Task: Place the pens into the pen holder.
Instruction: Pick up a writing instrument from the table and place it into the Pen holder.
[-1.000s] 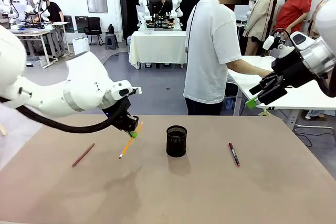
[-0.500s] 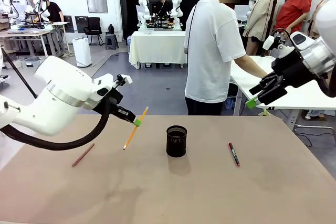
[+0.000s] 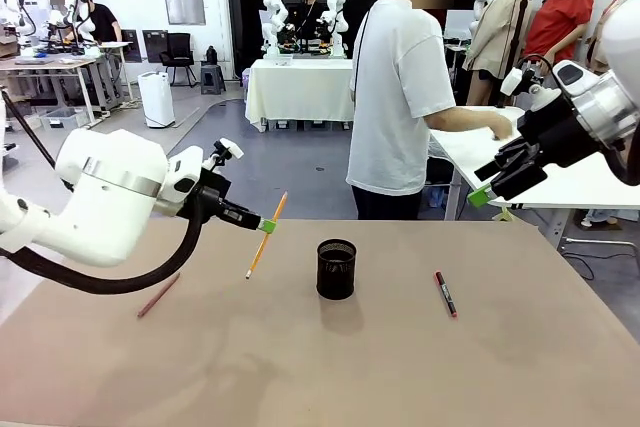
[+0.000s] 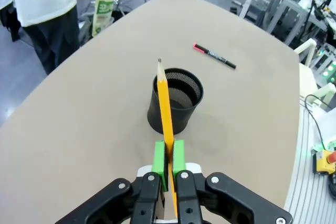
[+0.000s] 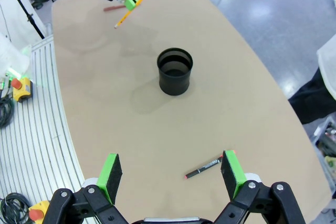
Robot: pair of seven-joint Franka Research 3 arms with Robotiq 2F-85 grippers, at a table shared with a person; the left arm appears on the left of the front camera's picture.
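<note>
White left arm, black cable, black left gripper with green pads.

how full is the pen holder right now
Empty. The pen holder shows a bare inside from above; the yellow pencil is clamped outside it.

Robotics lab, open hall. Left robot arm and right robot arm flank tan bench. Red emergency-stop button on yellow box beside bench, black cables close by. Behind: grey floor, white-clothed table, cluttered work desks, office chair, person in white T-shirt standing at far side.
</note>
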